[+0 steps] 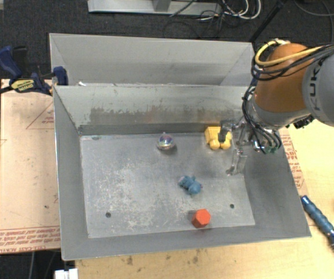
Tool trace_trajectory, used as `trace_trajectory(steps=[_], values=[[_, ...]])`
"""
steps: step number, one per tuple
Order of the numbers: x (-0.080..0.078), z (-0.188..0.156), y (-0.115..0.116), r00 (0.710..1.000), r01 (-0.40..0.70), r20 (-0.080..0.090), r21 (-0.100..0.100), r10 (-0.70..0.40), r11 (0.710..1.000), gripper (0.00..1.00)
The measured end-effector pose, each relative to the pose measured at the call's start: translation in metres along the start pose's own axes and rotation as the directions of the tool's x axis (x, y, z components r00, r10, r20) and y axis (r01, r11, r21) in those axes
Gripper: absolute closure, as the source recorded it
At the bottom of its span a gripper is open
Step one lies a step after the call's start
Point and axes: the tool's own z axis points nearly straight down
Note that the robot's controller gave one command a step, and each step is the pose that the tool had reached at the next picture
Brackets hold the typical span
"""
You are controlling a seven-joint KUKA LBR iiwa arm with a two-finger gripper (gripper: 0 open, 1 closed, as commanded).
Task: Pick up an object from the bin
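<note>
— What lay in the bin (126,205), starting from the left?

— A small silvery round thing (166,142) sat at twelve o'clock from the floor's middle, close to the back wall. A blue lumpy piece (190,185) lay just off the middle at about three o'clock, and a red cube (201,218) lay at five o'clock near the front edge.

— And further right?

— A yellow block (216,138) stood at about two o'clock, against the back wall. The gripper (234,168) hung at three o'clock by the right wall, over bare metal. The yellow block was nearest it, at eleven o'clock from the gripper and just beside the wrist.

— Was the hand wide, narrow, or holding anything?

— I could not tell. Nothing showed in it.
</note>
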Motion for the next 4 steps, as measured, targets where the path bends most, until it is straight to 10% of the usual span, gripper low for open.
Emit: trace_trajectory(steps=[1, 2, 4], values=[[0.023, 0.059, 0.078, 0.971, 0.239, 0.004, -0.002, -0.239, 0.971, 0.0], [0.059, 0.026, 0.094, 0.982, 0.187, 0.006, 0.0, -0.187, 0.982, 0.0], [0.073, 0.058, 0.096, 0.999, 0.052, 0.005, -0.001, -0.052, 0.999, 0.0]])
